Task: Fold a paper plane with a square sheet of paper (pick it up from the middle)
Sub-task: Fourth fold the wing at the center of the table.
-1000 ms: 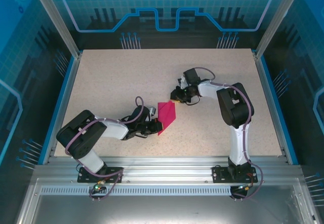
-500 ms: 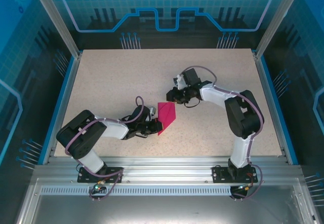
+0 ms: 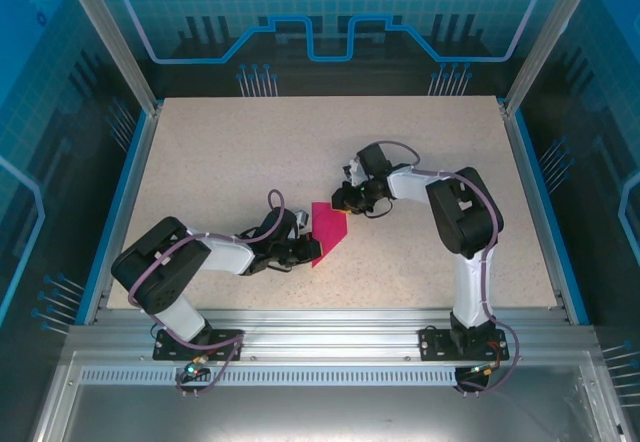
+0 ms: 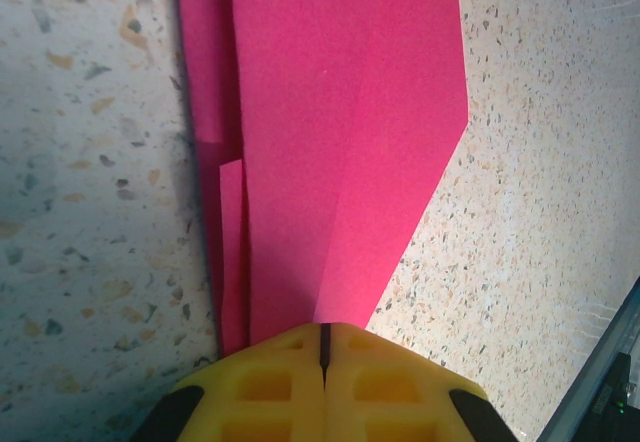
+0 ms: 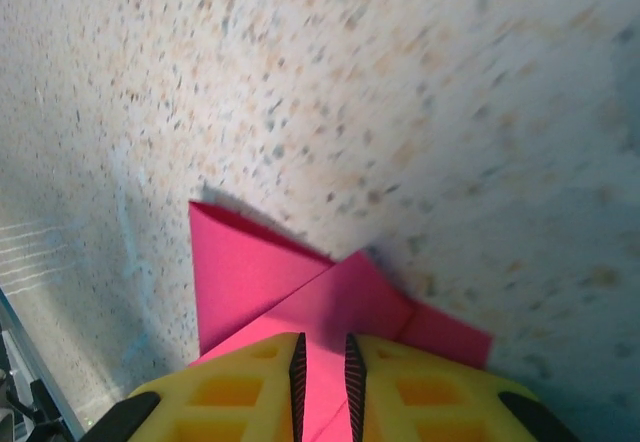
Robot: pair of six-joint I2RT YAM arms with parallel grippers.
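Left fingers (image 4: 322, 357) pressed fully together, clamped on the near end of the folded magenta paper (image 4: 340, 132); layered flaps visible along its left edge. Right fingers (image 5: 325, 367) partly open, not yet pinching the paper's opposite end, where overlapping pointed folds show. Paper (image 3: 328, 230) lies mid-surface between the two arms, low against the speckled surface (image 3: 220, 162).

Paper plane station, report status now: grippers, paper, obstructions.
Left gripper shut on the pink paper at its near end. Right gripper partly open at the far end, not yet pinching. Paper partly folded, on the table. Nothing in the way.
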